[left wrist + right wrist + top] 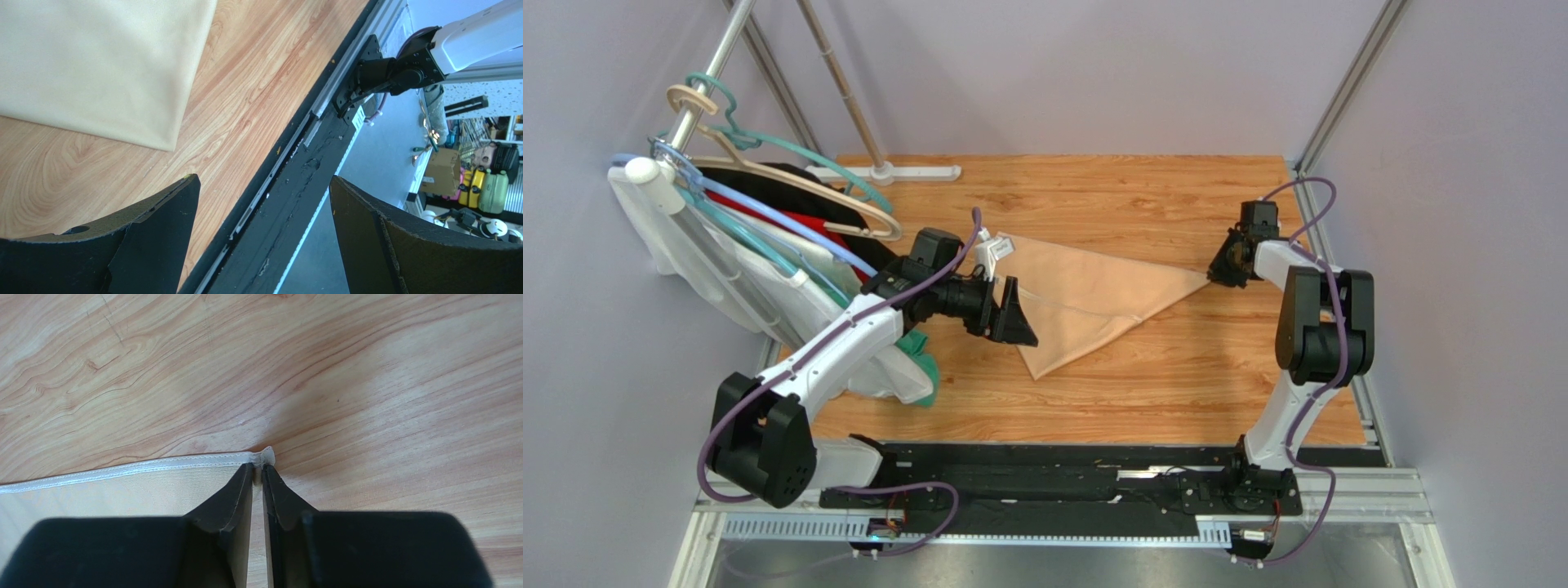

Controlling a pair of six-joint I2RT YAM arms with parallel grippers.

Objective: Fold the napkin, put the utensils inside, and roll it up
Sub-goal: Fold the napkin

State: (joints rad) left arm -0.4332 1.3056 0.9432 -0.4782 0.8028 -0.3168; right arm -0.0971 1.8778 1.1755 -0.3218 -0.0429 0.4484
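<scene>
On the wooden table (1112,196), seen from above, the napkin (1087,294) lies near the middle as a flat, pale peach shape that narrows to a long point on the right. The right gripper (1225,272) sits at the very tip of that point, low over the wood. The left gripper (1020,321) hovers at the cloth's left part, with its dark fingers spread. A small white tag (999,249) on the left gripper shows over the napkin's far left corner. Hangers (768,184) with white, red and black garments lean on a metal rack at the left edge.

From the left wrist, the left gripper (264,180) shows its two black fingers (153,239) wide apart, with nothing between them. The napkin (98,61) fills the upper left, one corner resting flat on the table (258,79). A black rail (294,184) runs along the table's edge.

From the right wrist, the right gripper (258,468) has its fingers (227,502) drawn almost together, pinching the stitched corner of the napkin (123,490). A small nub of cloth pokes out past the tips. The hemmed edge runs off to the left, flat on the table (368,386).
</scene>
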